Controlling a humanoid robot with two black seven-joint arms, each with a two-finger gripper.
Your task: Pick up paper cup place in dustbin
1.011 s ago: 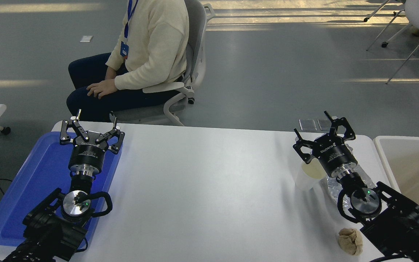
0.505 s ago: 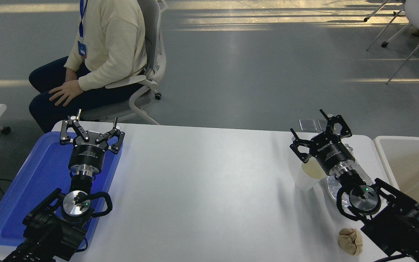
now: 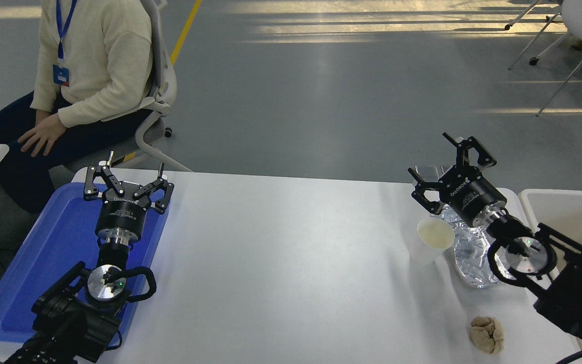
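One paper cup upright, right gripper spread above

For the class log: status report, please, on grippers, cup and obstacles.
Right gripper open, above table behind cup. Left gripper open, parked over tray. Cup upright, untouched. Foil beside cup; bin at right.

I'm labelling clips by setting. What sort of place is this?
Probably an indoor lab or office test area: a white table on a wide grey floor, a person with a lanyard on a wheeled office chair, more chairs behind.
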